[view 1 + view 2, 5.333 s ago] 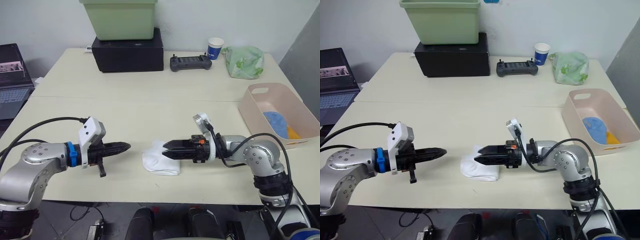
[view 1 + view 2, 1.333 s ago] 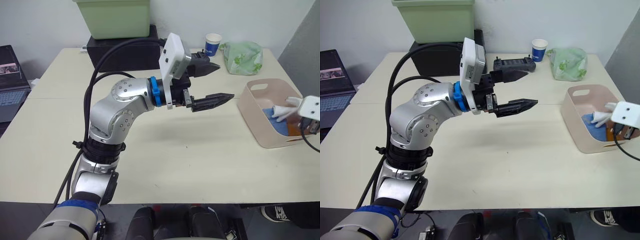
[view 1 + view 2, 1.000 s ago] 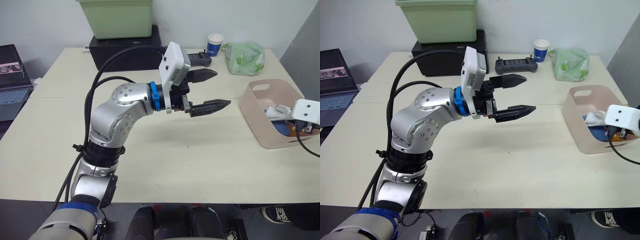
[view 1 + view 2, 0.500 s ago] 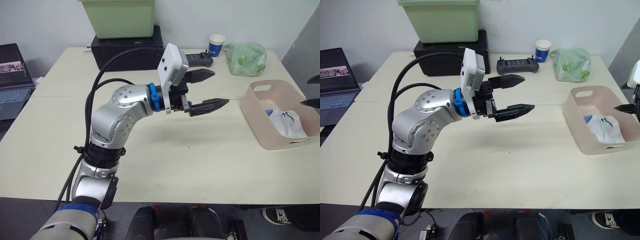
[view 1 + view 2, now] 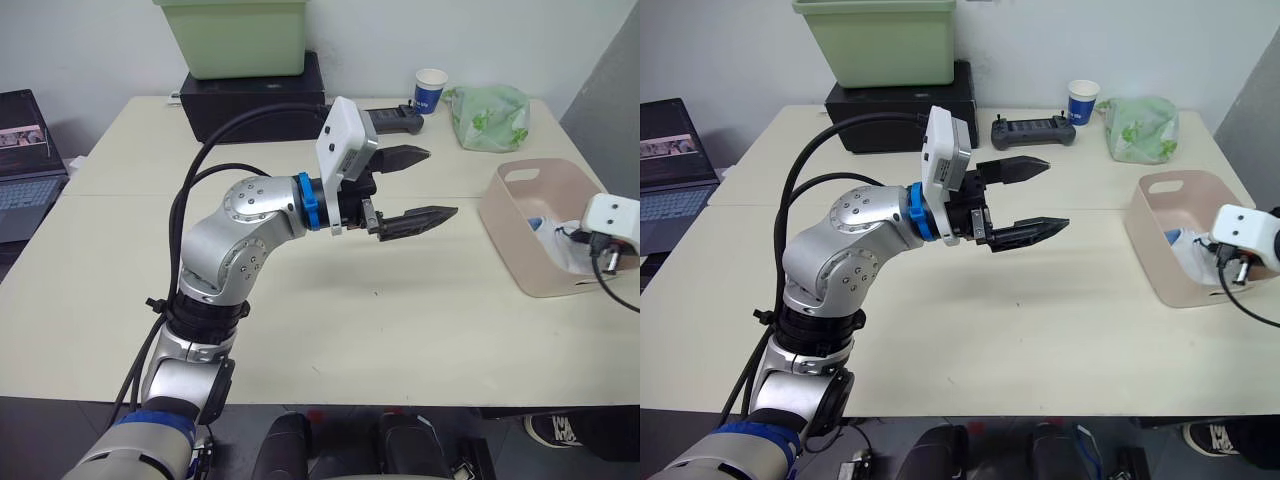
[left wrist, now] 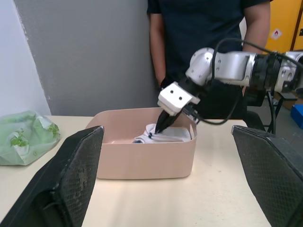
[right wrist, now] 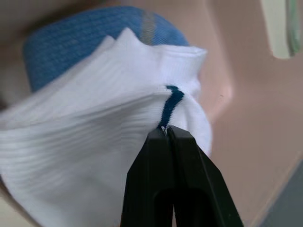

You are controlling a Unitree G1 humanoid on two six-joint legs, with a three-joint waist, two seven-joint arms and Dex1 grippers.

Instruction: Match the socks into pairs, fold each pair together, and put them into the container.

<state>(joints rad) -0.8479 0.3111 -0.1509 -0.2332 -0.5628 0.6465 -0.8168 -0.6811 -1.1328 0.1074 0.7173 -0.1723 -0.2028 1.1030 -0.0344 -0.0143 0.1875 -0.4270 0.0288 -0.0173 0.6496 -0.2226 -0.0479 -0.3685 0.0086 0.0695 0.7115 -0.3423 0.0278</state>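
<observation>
**White socks in the tub, right gripper pressed to them**

Head views: the left gripper [image 5: 415, 186] hangs over the table [image 5: 330, 320], fingers spread wide and empty. The pink tub [image 5: 520, 235] sits at the table's right edge, with the right arm reaching into it.

Left wrist view: the right gripper [image 6: 160, 128] dips onto the white socks [image 6: 173, 135] inside the tub; a person [image 6: 208, 28] stands behind.

Right wrist view: the fingers [image 7: 161, 156] are closed together, tips against the white socks' dark mark; whether they pinch fabric is unclear. A blue sock [image 7: 80, 42] lies underneath.

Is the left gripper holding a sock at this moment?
No, the left gripper is open and empty above the table.
</observation>
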